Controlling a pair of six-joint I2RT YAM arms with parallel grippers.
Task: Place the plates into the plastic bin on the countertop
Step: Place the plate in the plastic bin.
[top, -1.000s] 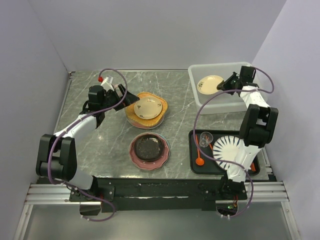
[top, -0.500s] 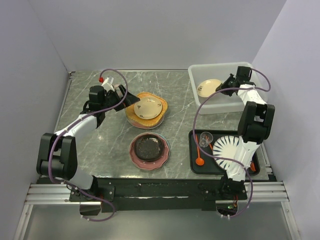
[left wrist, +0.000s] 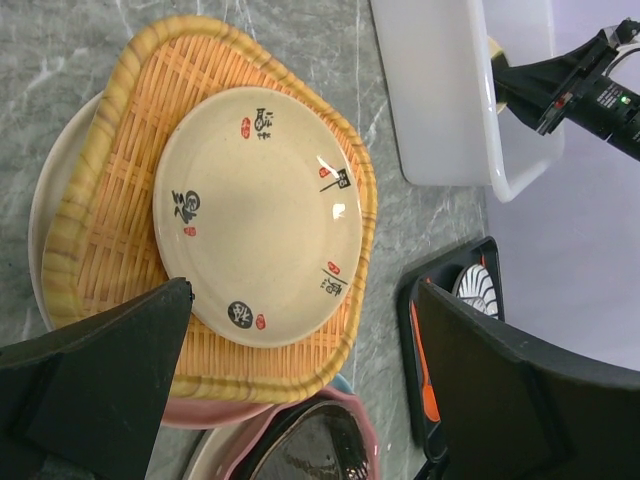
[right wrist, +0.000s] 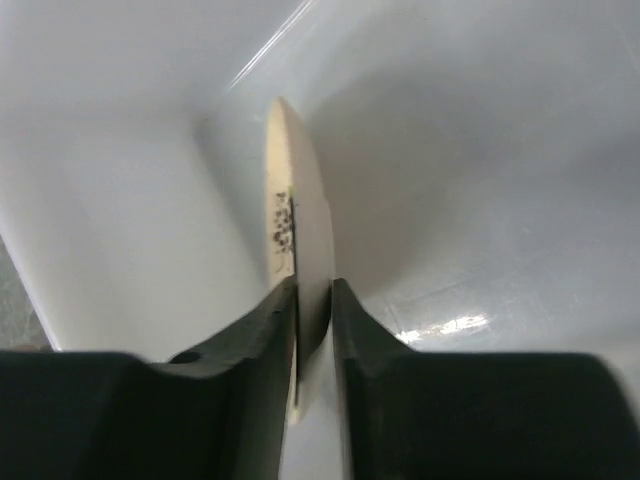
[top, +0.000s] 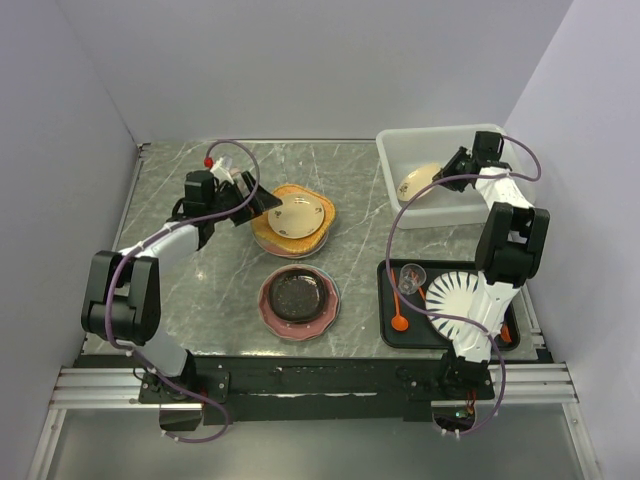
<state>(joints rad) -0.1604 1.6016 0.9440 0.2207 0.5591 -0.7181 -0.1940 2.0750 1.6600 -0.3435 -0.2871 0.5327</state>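
Observation:
My right gripper (top: 452, 170) is opening to let go of the rim of a small cream plate (top: 416, 182), which is tilted, low inside the translucent plastic bin (top: 400, 143) at the back right; the wrist view shows the plate (right wrist: 300, 240) edge-on between the jaws. A second small cream plate (top: 299, 212) lies on an orange woven basket tray, which rests on a pink plate. My left gripper (top: 258, 204) is open at the left edge of this stack, with its jaws wide either side of the cream plate (left wrist: 262, 215). A black speckled plate (top: 297, 296) lies on a pink plate on the countertop (top: 180, 290).
A black rectangular tray (top: 388, 322) at the front right holds a white plate with black radial stripes (top: 458, 299), a clear glass (top: 409, 277) and an orange spoon (top: 401, 318). Walls close in the left, back and right sides.
My right gripper has lowered the small cream plate deeper into the bin and tilted it. My left gripper has moved a little right, closer to the orange stack.

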